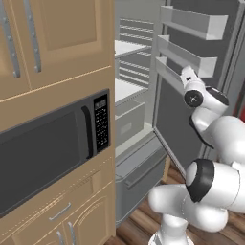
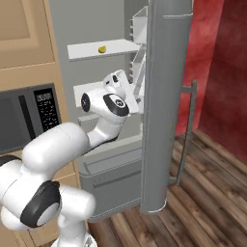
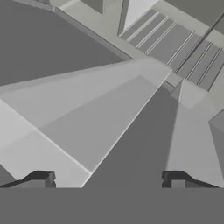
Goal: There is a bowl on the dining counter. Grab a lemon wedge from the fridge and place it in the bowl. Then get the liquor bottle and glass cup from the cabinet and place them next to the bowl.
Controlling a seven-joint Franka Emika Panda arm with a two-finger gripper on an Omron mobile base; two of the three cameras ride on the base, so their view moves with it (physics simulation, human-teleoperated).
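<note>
The fridge [image 2: 164, 96] stands open, its door swung right with grey bins [image 1: 191, 28] on the inside. A tiny yellow lemon wedge [image 2: 102, 49] lies on the upper white shelf [image 2: 87, 50]. My arm [image 2: 108, 103] is at the inner side of the open door, by its bins. In the hand view my gripper [image 3: 109, 179] is open, its fingertips [image 3: 41, 177] wide apart with nothing between them, facing the door's clear bins and the fridge's ribbed side wall [image 3: 175, 43]. The bowl, dining counter, liquor bottle and glass cup are out of view.
A black microwave [image 1: 48, 148] sits in light-wood panelled cabinets [image 1: 57, 33] left of the fridge. A grey drawer [image 1: 129, 119] and a lower freezer drawer [image 2: 116, 178] lie under the shelves. The door handle [image 2: 185, 130], a red wall [image 2: 217, 62] and wooden floor [image 2: 202, 193] are to the right.
</note>
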